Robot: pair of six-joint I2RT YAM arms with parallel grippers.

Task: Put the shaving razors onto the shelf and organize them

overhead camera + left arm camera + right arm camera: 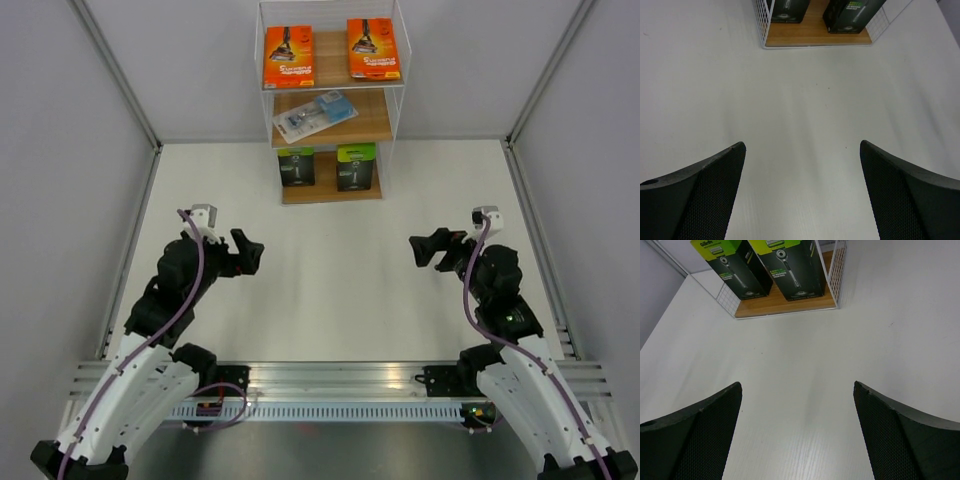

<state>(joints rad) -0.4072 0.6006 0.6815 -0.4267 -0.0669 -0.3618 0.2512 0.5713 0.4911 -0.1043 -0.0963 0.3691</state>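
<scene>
From above, you see the shaving razors (315, 116) all on the shelf (331, 60) at the desk's (330, 300) far edge, well ahead of your left gripper (252, 252) and right gripper (418, 250), both released and empty. In your left wrist view, the black packs (850, 15) stand well beyond the spread fingers (705, 200). Your right wrist view shows the same.

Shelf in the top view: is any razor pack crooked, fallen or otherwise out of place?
Only the blue blister pack on the middle board of the shelf: it lies turned diagonally, while the two orange packs on top and the two black packs at the bottom sit squarely side by side. No damage shows.
</scene>
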